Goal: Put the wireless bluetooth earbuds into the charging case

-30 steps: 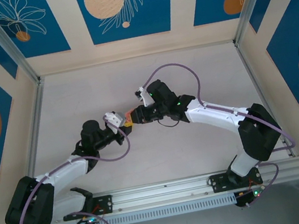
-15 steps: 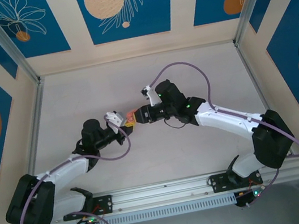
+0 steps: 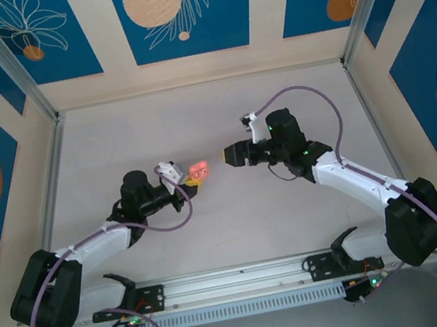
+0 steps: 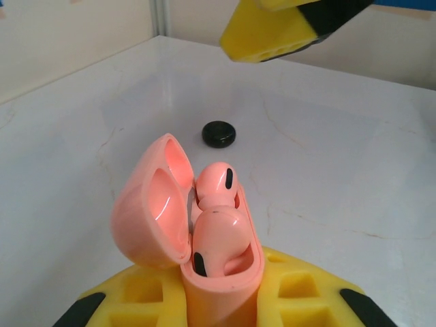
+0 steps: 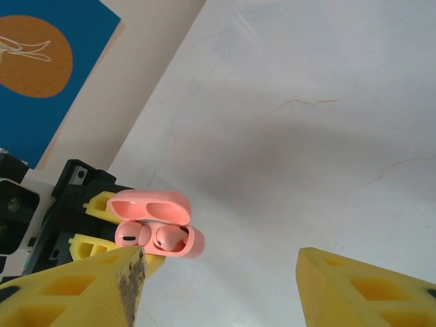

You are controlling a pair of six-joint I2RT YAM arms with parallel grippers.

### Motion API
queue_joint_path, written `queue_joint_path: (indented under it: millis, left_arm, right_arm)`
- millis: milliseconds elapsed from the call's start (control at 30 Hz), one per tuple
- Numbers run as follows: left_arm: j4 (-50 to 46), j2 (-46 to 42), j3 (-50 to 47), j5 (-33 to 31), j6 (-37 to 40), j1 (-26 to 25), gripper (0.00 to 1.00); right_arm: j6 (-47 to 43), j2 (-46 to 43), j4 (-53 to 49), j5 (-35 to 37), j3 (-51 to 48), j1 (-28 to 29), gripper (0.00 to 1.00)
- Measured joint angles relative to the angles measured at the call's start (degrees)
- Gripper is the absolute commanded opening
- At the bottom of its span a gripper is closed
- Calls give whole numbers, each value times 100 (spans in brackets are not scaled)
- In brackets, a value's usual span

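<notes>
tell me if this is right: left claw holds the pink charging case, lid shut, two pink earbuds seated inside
Wrong on the lid: it stands open, as the left wrist view shows. The left claw holds the pink charging case, lid open, two pink earbuds seated inside.

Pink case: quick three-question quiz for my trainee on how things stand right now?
1. True or false: the lid of the pink case is shut.
2. Which claw grips the case? A) left claw B) right claw C) neither
3. How many earbuds sit inside the case?
Key: 1 false, it stands open. 2 A; the right claw hangs open, apart from it. 3 two.
</notes>
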Motion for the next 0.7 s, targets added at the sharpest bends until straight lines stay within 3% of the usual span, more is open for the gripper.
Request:
queue_joint_path:
  millis: [333, 700]
  left_arm:
    - [-2, 11, 46, 782, -48, -9, 17]
    - [20, 44, 120, 1322, -243, -9, 17]
  right_arm:
    - [-492, -190, 221, -1335, -76, -597, 66]
    - [-852, 120, -9, -2284, 297, -651, 68]
